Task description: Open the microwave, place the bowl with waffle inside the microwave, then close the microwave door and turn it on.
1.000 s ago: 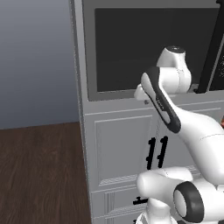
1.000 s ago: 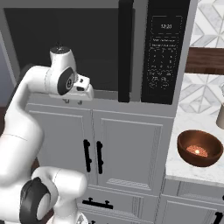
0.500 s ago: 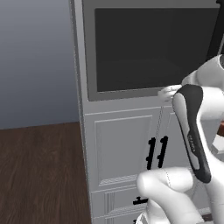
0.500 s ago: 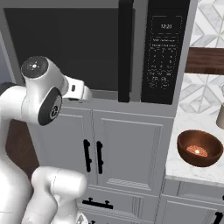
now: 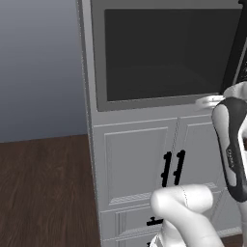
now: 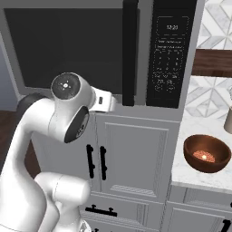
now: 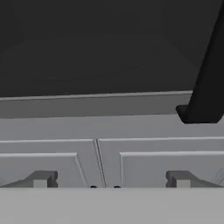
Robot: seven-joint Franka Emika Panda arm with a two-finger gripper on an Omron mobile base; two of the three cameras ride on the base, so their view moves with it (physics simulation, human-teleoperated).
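One step is in hand: we are reaching for the microwave door [image 6: 72, 50], shut, its black bar handle [image 6: 130, 52] standing upright, long axis vertical, along the door's right edge. Our gripper [image 7: 109, 183] is facing the door's lower edge, fingers spread wide, gripping nothing. Next we are needing to rise and shift right onto that handle. The bowl [image 6: 206, 153] is sitting on the counter's [image 6: 190, 174] front edge.

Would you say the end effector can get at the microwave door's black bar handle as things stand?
Probably yes: the end effector faces the microwave door, the handle hangs just beside its line, and nothing lies between.
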